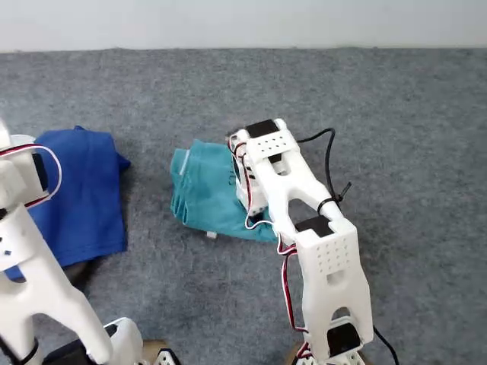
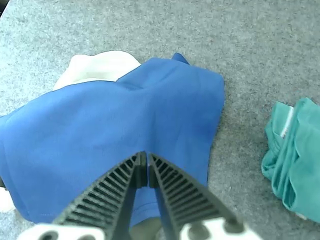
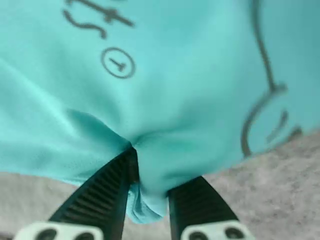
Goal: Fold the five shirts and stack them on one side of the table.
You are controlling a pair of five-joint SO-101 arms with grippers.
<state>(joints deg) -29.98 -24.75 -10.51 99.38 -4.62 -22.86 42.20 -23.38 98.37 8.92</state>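
A folded blue shirt lies at the table's left side, on top of a cream garment that pokes out at its far edge. My left gripper hangs shut well above the blue shirt, with nothing between its fingers. A folded teal shirt lies near the middle of the table, with the right arm over its right part. My right gripper is shut on a fold of the teal shirt, which bunches up between the black fingers.
The table is covered in grey felt, bare at the right and along the back up to a pale wall. The teal shirt lies a short gap from the blue one. The arm bases stand at the near edge.
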